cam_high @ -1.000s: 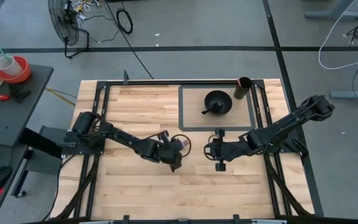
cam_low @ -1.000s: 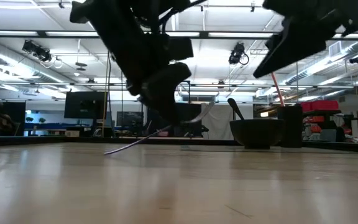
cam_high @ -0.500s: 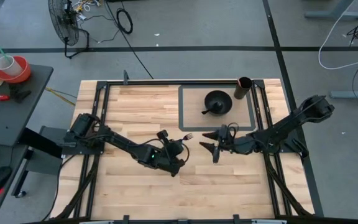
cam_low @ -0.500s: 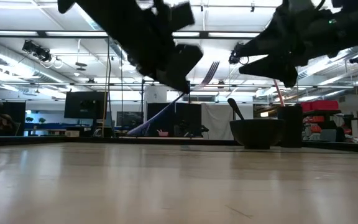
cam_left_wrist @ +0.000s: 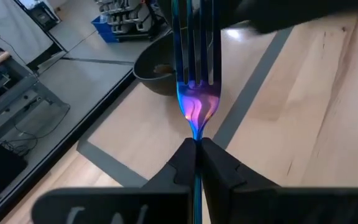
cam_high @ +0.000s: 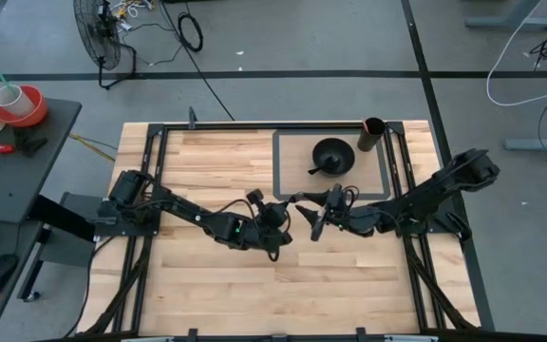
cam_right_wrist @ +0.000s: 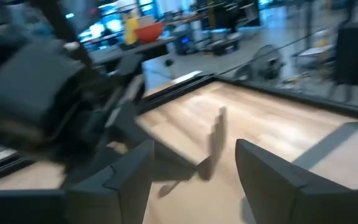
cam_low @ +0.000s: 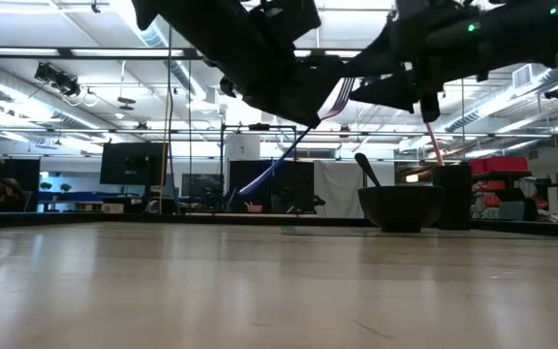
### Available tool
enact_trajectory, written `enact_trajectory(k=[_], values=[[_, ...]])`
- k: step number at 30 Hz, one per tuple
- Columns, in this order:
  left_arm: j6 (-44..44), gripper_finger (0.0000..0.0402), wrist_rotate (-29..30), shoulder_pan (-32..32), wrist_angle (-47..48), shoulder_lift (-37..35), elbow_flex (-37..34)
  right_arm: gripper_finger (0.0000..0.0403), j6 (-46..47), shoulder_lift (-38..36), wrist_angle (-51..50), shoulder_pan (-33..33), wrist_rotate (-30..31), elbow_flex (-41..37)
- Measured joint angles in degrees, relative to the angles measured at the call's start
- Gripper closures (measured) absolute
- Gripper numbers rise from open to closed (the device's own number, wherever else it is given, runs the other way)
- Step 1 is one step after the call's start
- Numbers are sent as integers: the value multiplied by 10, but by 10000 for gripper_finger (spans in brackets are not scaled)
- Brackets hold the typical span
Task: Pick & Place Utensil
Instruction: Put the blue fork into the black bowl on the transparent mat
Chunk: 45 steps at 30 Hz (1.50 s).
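Iridescent blue-purple fork (cam_left_wrist: pixel 196 74), four-tined.

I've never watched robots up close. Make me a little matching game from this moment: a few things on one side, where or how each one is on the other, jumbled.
Things:
1. fork
2. black bowl
3. dark cup
4. right pincer

Places or states:
A. at the mat's far right corner
B. open, facing the fork's tines
C. clamped by its neck in the left pincer, off the table
D. on the grey mat, a utensil inside

Pairs: 1-C, 2-D, 3-A, 4-B
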State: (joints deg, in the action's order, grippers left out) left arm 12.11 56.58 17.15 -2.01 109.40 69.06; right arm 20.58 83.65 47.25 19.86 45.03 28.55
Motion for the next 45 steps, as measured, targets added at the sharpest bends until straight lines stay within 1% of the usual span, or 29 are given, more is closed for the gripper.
enact_trajectory(k=[3, 6, 12, 17, 23, 25, 28, 31, 34, 37, 39, 41, 42, 44, 45], values=[[-22, 385, 0, 0, -36, 0, 0, 182, 0, 13, -2, -7, 29, 5], [-49, 385, -1, 1, -78, 0, 0, 196, 14, 18, 0, -15, 31, 9], [-56, 385, 7, 1, -96, 0, 0, 240, 17, 17, 18, -19, 33, 9], [-57, 385, 2, 1, -107, 0, 0, 299, 30, 17, 17, -19, 34, 9], [-58, 385, -5, 0, -126, 0, 0, 385, 26, 17, 28, -19, 27, 9], [-55, 385, -7, 0, -126, 0, 0, 394, 14, 17, 29, -19, 23, 9], [-62, 382, 3, 5, -126, 0, 0, 390, 10, 17, 30, -19, 14, 9], [-74, 363, 3, 17, -114, -5, 0, 397, -14, 7, 20, -19, -16, 9], [-68, 325, 3, 32, -73, -31, 1, 398, -23, -28, -33, -21, -51, 8], [-54, 279, -6, 46, -10, -56, 0, 398, -45, -83, -106, -29, -104, 11], [-39, 249, -24, 53, 26, -72, -1, 399, -73, -118, -193, -31, -147, 24], [-18, 224, -57, 53, 49, -87, 0, 399, -108, -138, -283, -30, -192, 57], [-7, 214, -83, 48, 44, -89, 0, 400, -124, -143, -333, -30, -206, 77], [4, 199, -148, 36, 35, -89, 0, 400, -154, -140, -425, -28, -242, 123], [6, 194, -182, 29, 28, -88, -1, 400, -170, -133, -468, -28, -250, 145]])
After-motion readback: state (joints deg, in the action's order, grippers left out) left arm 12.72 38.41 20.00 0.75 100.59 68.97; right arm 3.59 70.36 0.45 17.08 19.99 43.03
